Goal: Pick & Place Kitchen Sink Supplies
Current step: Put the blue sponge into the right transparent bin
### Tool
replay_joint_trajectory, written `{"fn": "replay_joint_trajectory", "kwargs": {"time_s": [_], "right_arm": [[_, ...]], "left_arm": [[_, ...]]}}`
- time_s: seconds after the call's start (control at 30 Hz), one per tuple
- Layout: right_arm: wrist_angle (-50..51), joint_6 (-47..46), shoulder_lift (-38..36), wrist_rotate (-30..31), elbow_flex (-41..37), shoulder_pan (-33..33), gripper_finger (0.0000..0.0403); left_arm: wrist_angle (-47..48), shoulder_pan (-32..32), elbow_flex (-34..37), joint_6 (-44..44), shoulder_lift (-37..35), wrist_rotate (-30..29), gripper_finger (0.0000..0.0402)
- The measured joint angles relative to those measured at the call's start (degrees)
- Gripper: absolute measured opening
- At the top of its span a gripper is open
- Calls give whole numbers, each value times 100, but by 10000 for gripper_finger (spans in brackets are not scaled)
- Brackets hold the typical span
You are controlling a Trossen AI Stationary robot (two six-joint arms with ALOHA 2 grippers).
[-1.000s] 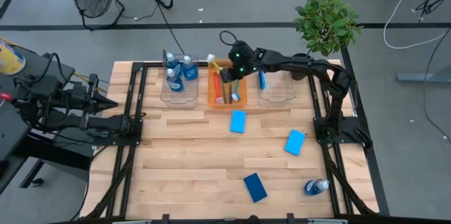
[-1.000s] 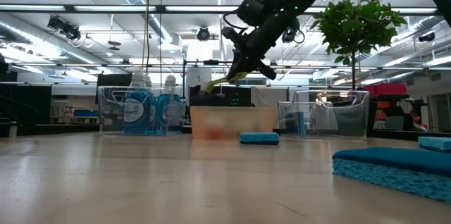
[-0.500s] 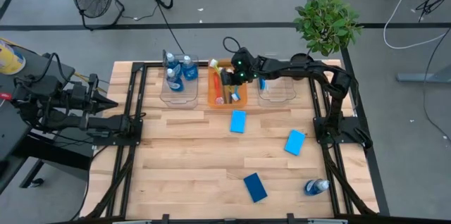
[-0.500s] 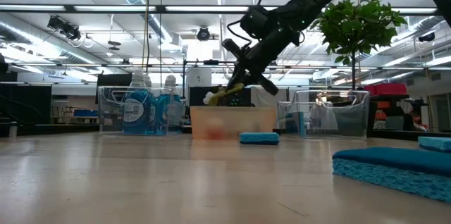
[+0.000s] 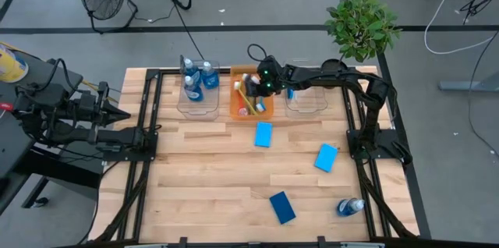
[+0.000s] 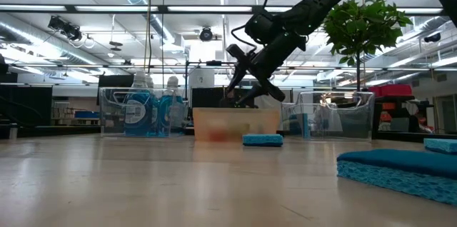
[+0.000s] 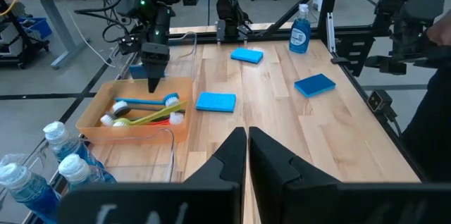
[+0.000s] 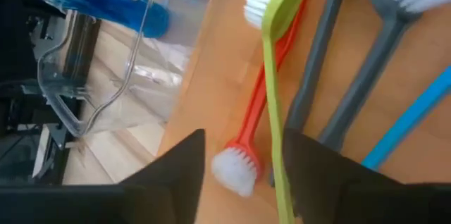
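Brushes (image 5: 249, 100), no legible writing

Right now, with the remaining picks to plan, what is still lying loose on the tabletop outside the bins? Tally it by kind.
blue sponges: 3
clear bottle with blue contents: 1
brushes: 0 loose, those seen lie in the orange bin
Total: 4

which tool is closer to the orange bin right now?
Right. The right tool hangs open directly over the orange bin; the left tool is shut at the table's left edge.
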State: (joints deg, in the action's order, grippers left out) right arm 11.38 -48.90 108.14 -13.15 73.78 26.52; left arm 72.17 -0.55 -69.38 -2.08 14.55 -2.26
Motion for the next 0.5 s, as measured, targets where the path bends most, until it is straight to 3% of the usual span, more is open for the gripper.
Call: {"fn": "replay_joint_trajectory", "kwargs": {"time_s": [0.23, 0.5], "right_arm": [[-9, 819, -203, -126, -4, 4, 243], [11, 2986, -843, 24, -4, -122, 244]], "left_arm": [[0, 0, 0, 0, 0, 0, 23], [-1, 1, 0, -1, 0, 0, 23]]}}
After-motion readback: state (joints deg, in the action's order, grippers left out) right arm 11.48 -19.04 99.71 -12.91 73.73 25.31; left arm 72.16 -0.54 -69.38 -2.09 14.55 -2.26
